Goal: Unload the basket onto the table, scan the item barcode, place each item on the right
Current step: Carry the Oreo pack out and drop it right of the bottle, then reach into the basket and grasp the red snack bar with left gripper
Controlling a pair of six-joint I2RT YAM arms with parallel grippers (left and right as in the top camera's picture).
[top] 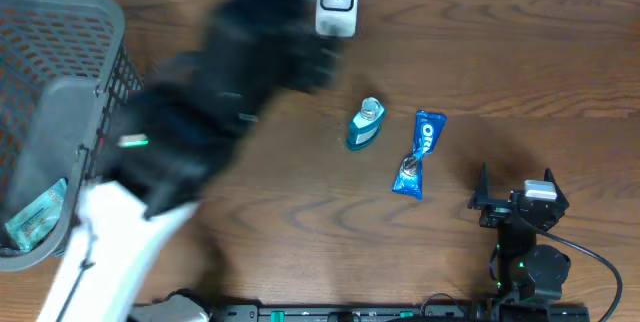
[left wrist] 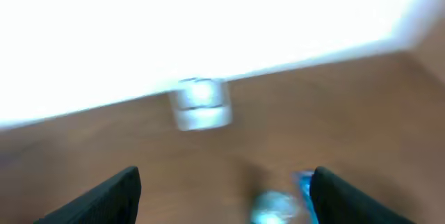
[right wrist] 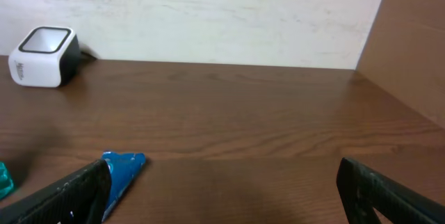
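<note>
Blue foil packet [top: 418, 152] seems light and slippery, best pinched mid-body; left gripper [left wrist: 224, 186] and right gripper [right wrist: 224, 175] gape empty.

blurry black arm [top: 220, 92] over the bench [top: 500, 62], grey basket [top: 70, 22] far left, white scanner [top: 337, 4] up top, blue bottle [top: 366, 125] just beside blue snack pack [top: 420, 154]

Black left arm [top: 240, 62] above a white lower link [top: 110, 252], small green light [top: 133, 142]. Black right arm [top: 530, 267] with silver block [top: 540, 190], thin black cable [top: 598, 254], pointed black fingers [right wrist: 76, 193] on the right gripper [right wrist: 222, 182].
</note>
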